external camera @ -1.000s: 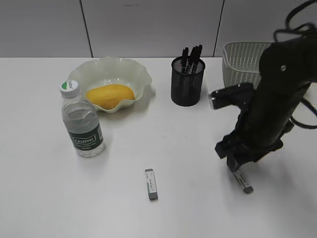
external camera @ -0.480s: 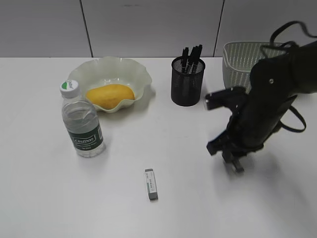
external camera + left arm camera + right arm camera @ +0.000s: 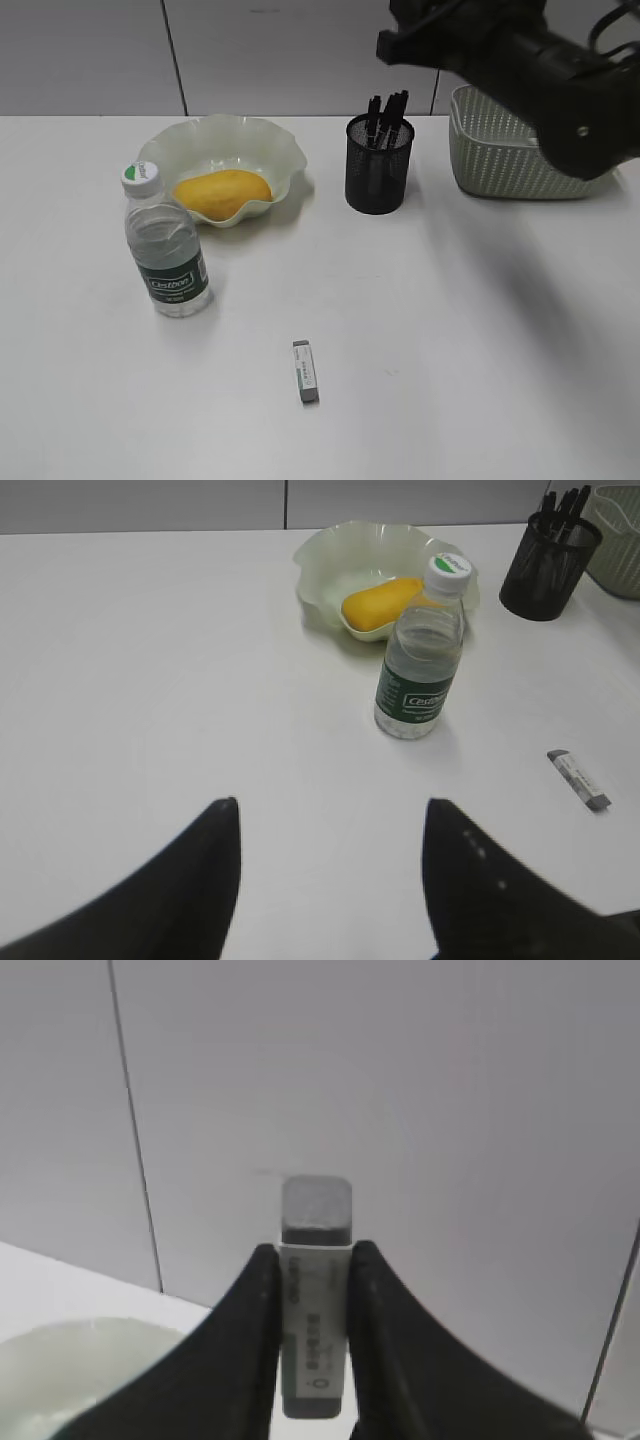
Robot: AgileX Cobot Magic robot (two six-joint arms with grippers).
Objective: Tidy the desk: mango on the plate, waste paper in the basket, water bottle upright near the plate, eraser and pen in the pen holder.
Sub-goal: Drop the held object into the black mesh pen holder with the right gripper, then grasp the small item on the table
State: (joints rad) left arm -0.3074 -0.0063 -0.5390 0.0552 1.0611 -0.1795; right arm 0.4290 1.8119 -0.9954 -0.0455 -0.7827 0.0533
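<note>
Right wrist view — eraser (image 3: 315, 1310) between right end effector (image 3: 312, 1290) fingers.

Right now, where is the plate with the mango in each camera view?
Exterior view: the plate sits upper left of centre, behind the water bottle.
Left wrist view: the plate is top centre, behind the same bottle.
Right wrist view: only its pale rim shows, bottom left.
Shared landmark: the plate's wavy rim.

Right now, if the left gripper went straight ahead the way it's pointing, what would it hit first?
Probably the water bottle: beyond the open left gripper lies bare desk, then the bottle slightly to the right, with the plate behind it. Depth is hard to judge; it may meet the desk first.
</note>
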